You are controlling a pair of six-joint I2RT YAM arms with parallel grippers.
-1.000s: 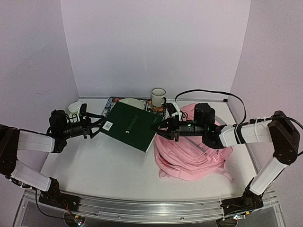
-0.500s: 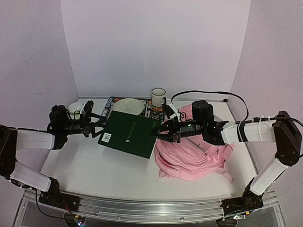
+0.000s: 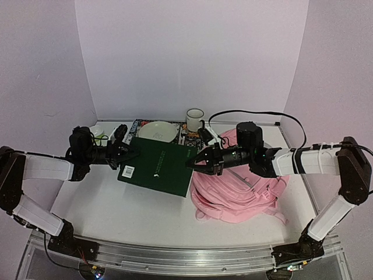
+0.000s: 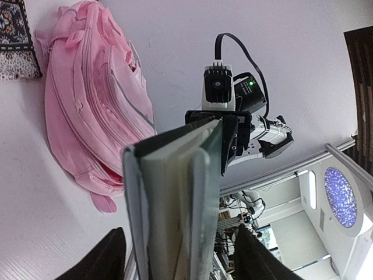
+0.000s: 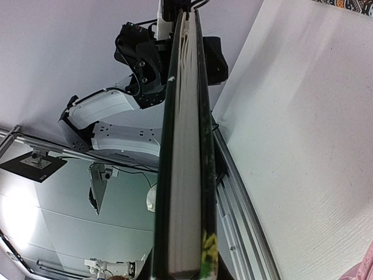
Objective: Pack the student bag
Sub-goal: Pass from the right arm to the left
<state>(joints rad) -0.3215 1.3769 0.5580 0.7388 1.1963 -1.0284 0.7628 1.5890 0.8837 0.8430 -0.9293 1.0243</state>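
**As the left fingers narrow around it, the green book is about to be shared by both arms**

Where a second ago the left fingers (image 4: 112, 260) hung wide and clear of the green book (image 3: 158, 167), they now stand one on each side of its left edge and are drawing together. The left wrist view shows a gap remaining on one side of the cover, so they flank the book without yet gripping it. The right fingers (image 3: 197, 164) are clamped narrow on the opposite edge, as they were, and they alone carry the book above the table (image 3: 116, 216).

Over the same second the book has turned from a skewed tilt to lie squarer and flatter between the two arms, and the left arm has reached in to meet it.

Just right of the book, under the right arm, the student bag (image 3: 233, 195) lies slumped on the table, pink and soft with its zip pockets showing. Whether its main compartment is open cannot be told from these views. Behind the book, near the back wall, sit a pale plate (image 3: 156, 130) and a mug (image 3: 194, 119).

For packing, this looks like a handover or a two-handed steadying of the book. The book is not yet in the bag, and a limp bag will likely need its mouth held open.
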